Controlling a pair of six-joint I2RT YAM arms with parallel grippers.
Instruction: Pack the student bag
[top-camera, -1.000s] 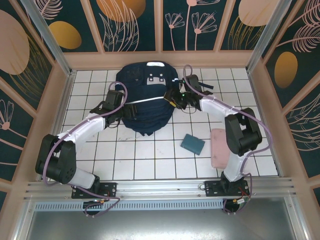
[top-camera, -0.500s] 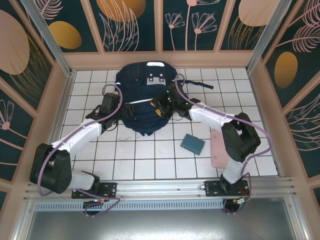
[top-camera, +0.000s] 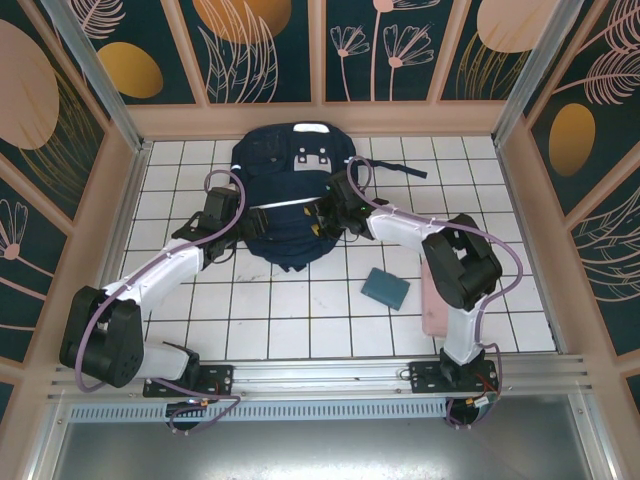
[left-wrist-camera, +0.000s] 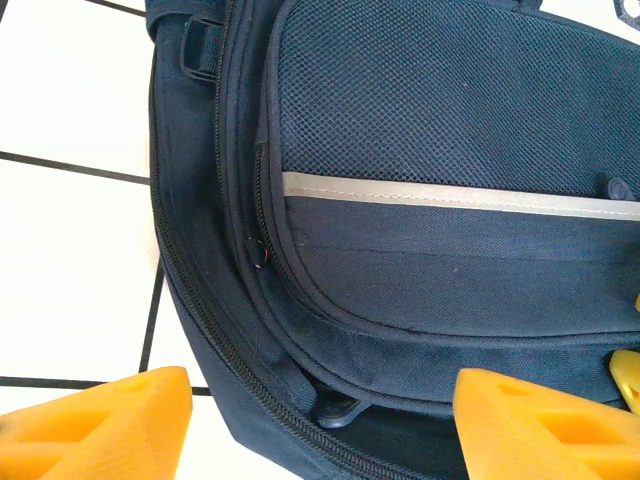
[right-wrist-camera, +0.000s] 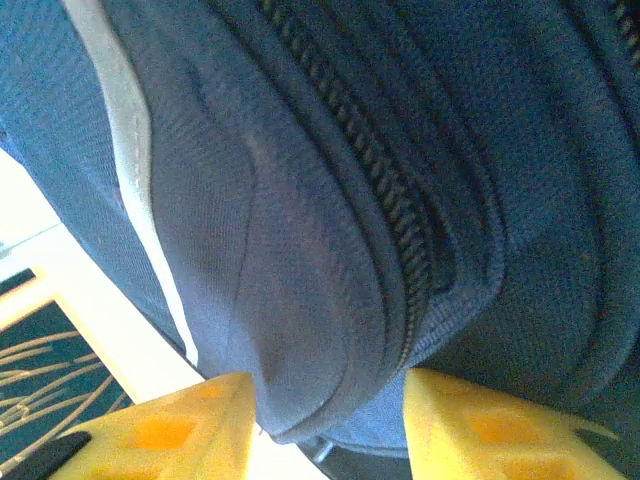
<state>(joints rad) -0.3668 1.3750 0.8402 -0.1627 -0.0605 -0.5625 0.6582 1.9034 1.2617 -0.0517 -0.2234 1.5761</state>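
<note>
The student bag (top-camera: 290, 205), dark navy with a thin pale stripe, lies flat at the back middle of the tiled table. My left gripper (top-camera: 238, 216) is at the bag's left edge. In the left wrist view my left gripper (left-wrist-camera: 322, 400) stands open, its yellow fingers (left-wrist-camera: 110, 415) wide apart over the zipper edge (left-wrist-camera: 215, 345) and a dark zip pull (left-wrist-camera: 338, 408). My right gripper (top-camera: 330, 210) is on the bag's right side. In the right wrist view my right gripper (right-wrist-camera: 328, 400) stands open over bag fabric (right-wrist-camera: 320, 330) beside a zipper (right-wrist-camera: 400, 230).
A teal flat pouch (top-camera: 385, 288) lies on the tiles right of centre, and a pink case (top-camera: 437, 296) lies beside the right arm. A dark strap (top-camera: 400, 170) trails from the bag toward the back right. Wooden walls enclose the table.
My right gripper has moved left from beside the bag onto its right side and now stands open over the fabric. My left gripper shifted slightly left a second ago, then stayed.
</note>
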